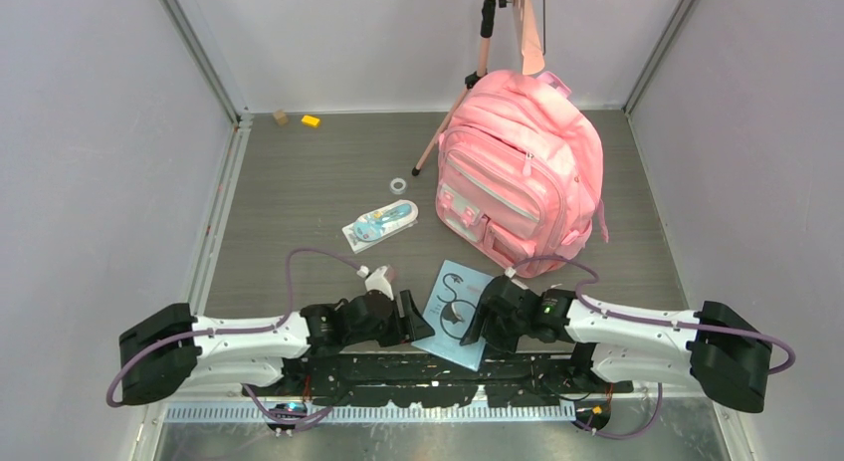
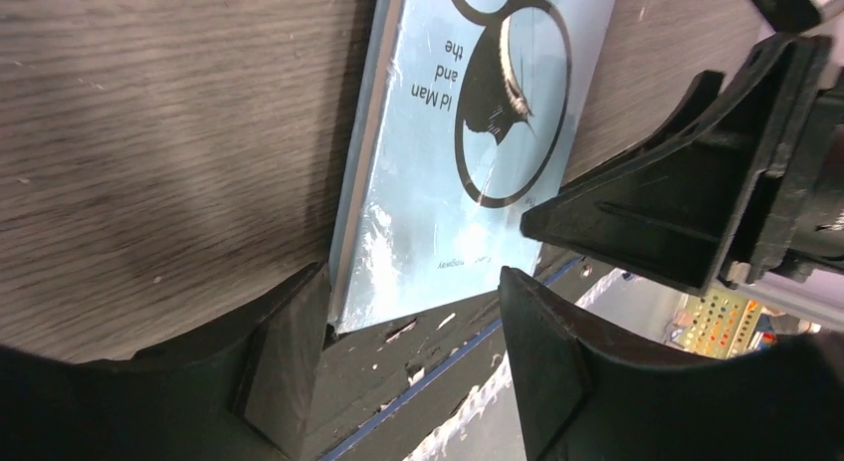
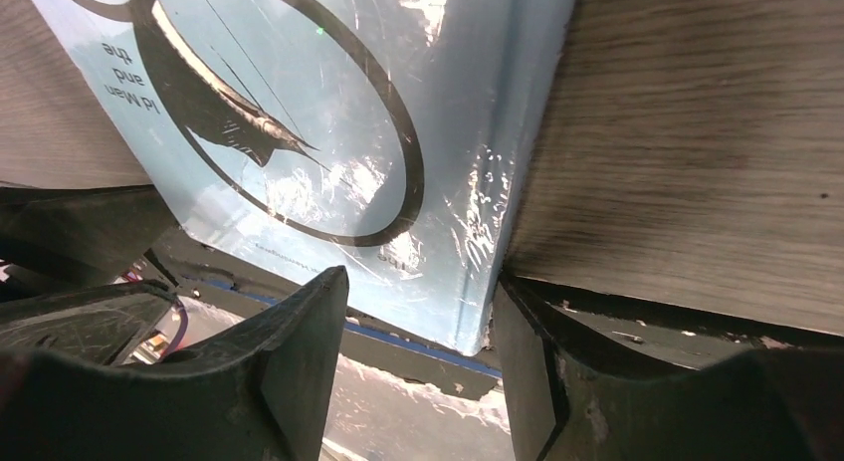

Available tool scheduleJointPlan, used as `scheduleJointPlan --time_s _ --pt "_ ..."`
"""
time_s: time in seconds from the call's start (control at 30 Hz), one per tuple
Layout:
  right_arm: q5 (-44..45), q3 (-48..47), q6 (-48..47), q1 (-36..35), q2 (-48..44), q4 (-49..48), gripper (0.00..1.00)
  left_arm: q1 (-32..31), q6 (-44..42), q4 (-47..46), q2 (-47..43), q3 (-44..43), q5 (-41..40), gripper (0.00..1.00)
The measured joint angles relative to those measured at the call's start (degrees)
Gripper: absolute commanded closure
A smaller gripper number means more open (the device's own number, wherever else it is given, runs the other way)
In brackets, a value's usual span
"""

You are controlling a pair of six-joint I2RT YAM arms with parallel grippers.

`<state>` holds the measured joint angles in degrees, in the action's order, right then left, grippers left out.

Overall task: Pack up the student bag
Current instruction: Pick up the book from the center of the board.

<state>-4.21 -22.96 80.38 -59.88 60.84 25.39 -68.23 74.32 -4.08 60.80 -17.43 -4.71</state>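
A: We're on the book (image 1: 460,312) at the near edge of the surface, one corner hanging over it. Left pincer (image 2: 413,327) and right pincer (image 3: 418,327) each straddle a near corner, jaws apart, nothing clamped.

B: And the student bag (image 1: 523,172) stands toward the far right corner. Next we need both to close evenly, then lift.
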Motion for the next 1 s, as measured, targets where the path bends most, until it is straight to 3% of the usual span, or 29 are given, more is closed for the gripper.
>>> scheduleJointPlan --time_s 0.37,0.57,0.77,1.0 --pt "-0.37 0.68 0.07 0.11 -0.92 -1.38 0.39 0.04 -1.64 0.26 -7.34 -0.02 -3.23 0.42" --pt "-0.31 1.31 0.17 0.13 -2.14 -1.77 0.39 0.04 -3.52 -1.11 -6.91 -0.02 -3.02 0.46" --pt "0.24 2.34 0.24 0.39 -4.9 -1.07 0.39 0.55 -7.19 -4.17 -4.35 -0.31 -2.38 0.58" --pt "3.93 5.2 0.28 0.48 -11.87 -0.02 0.39 0.74 -10.84 -6.19 -3.96 -2.25 -0.22 0.6"
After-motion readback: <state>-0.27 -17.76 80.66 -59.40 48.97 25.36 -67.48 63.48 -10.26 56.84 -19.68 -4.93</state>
